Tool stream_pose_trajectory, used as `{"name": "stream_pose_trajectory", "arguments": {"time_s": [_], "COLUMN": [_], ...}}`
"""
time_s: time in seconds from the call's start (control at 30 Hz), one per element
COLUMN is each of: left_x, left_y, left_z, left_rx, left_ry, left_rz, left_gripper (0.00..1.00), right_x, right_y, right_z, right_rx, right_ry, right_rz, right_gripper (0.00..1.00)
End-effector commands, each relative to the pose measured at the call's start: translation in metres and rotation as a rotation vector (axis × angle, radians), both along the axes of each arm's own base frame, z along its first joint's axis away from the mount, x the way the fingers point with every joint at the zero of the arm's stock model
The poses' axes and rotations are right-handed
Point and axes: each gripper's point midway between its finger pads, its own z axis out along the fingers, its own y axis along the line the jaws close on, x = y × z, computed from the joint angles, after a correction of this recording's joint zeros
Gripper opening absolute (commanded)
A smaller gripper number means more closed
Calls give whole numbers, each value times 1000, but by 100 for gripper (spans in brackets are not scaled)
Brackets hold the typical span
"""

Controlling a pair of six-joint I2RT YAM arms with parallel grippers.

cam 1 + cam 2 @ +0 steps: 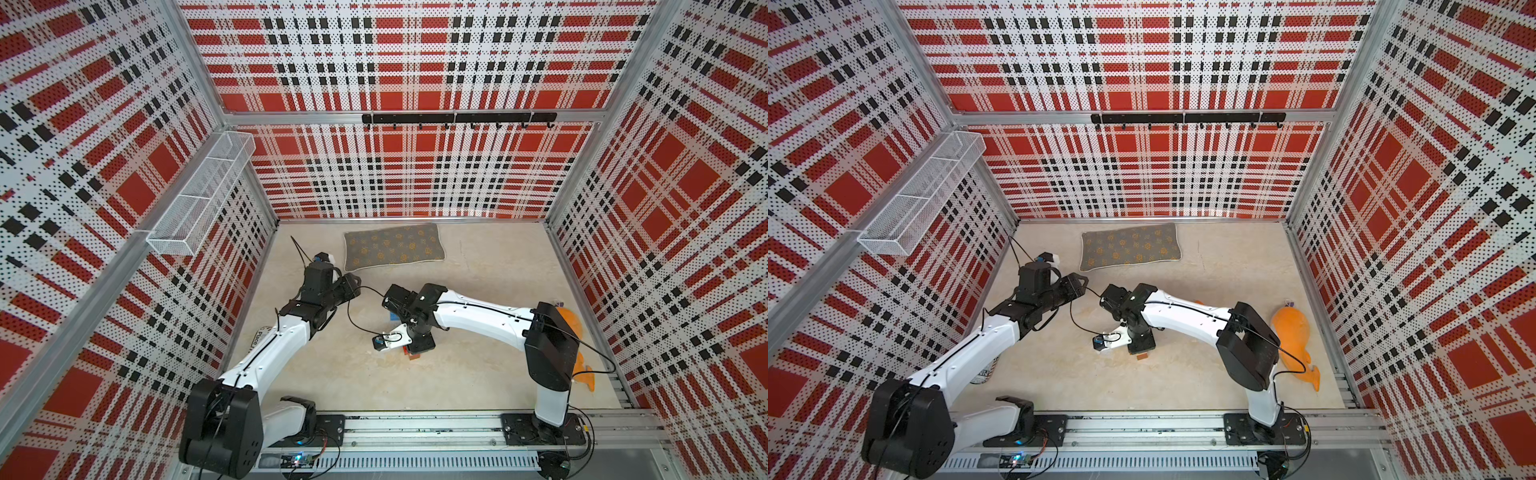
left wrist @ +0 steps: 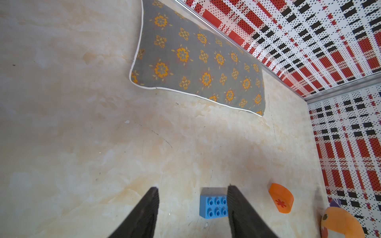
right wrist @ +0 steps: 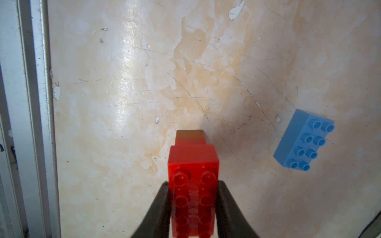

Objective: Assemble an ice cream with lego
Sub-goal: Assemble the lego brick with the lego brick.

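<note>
Clamping the wide red studded plastic brick (image 3: 193, 164) atop the narrow red-and-brown stem (image 3: 190, 137) at the centre of the table (image 1: 478, 374), the right gripper (image 3: 193, 191) is apparently being used to seat it. The left gripper (image 2: 192, 188), jaws apart and empty, is being aimed at the blue rectangular brick (image 2: 214, 204) just far-left, judged next.

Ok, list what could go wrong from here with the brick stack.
1. The right pincer is shut on the wide red brick alone; the narrower stem bricks joined to it could tilt or snap off under pressure.
2. The blue brick lies loose, off-centre beside one finger of the open left pincer; closing may shove it askew.
3. The orange dome lies flat, so seating it needs a regrasp.
</note>
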Motion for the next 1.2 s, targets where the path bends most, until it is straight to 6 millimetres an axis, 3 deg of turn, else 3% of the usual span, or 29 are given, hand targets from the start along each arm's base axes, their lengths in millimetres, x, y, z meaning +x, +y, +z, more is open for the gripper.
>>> {"name": "stream_pose_trajectory", "arguments": {"time_s": [0.0,0.47,0.67,0.8,1.17], "left_x": [2,2,2,2,2], "left_y": [2,1,1,0,0], "left_z": [-3,-5,-5,-5,-3], "left_rx": [4,3,2,1,0], "left_ry": [-11,-5,-4,-6,-10], "left_rz": [-2,-4,-6,-9,-10], "left_gripper": [57,57,57,57,57], "right_x": [-11,-9,-1,-3,8], "right_y": [-3,-12,-29,-31,-22], "right_z": [-25,-34,-38,-36,-16], "right_rx": [-48,-96,-190,-183,-112], "right_ry": [53,35,9,21,22], "right_rz": [2,-37,-139,-161,-195], "right_gripper": [19,19,19,21,40]}}
